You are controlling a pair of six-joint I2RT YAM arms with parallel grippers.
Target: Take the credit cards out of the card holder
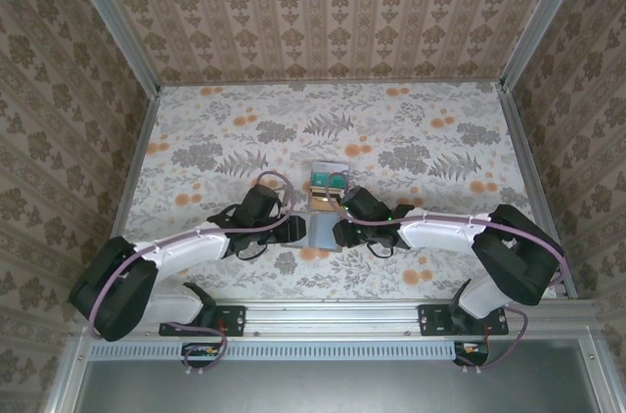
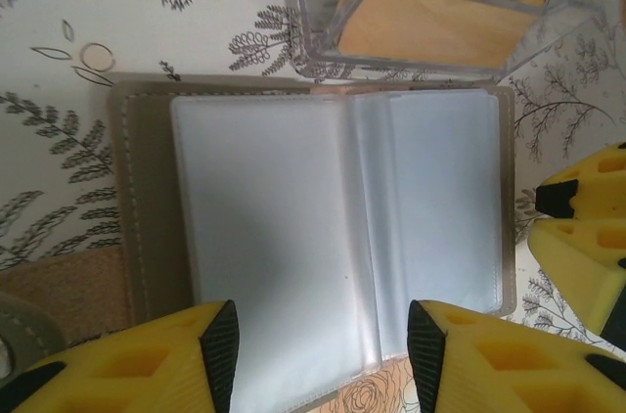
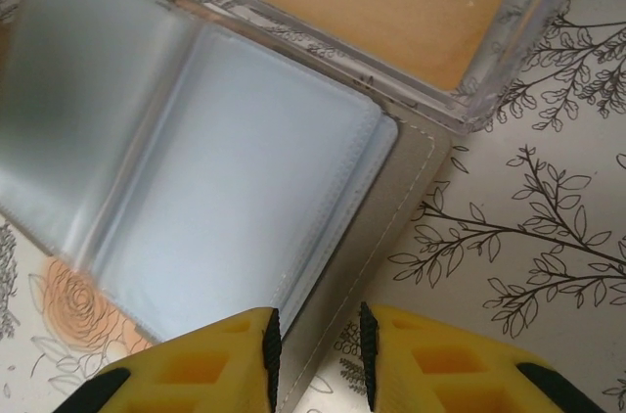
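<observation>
The card holder (image 1: pixel 318 234) lies open and flat on the table between my two grippers. Its blue-grey pocket faces (image 2: pixel 274 227) look blank, inside a taupe rim (image 3: pixel 411 188). My left gripper (image 2: pixel 323 354) hovers over the near edge of the pocket pages, jaws apart, one fingertip (image 2: pixel 220 354) on each side. My right gripper (image 3: pixel 315 354) has its jaws narrowly apart, straddling the holder's right rim. A gold-tan credit card (image 2: pixel 440 26) and a teal one (image 1: pixel 331 179) lie in a clear box (image 1: pixel 328 188) just beyond the holder.
The clear plastic box (image 3: pixel 469 70) touches the holder's far edge. A finger of the right gripper (image 2: pixel 587 237) shows close to the holder's right side. Floral tabletop (image 1: pixel 225 139) stretches beyond, with patterned walls around it.
</observation>
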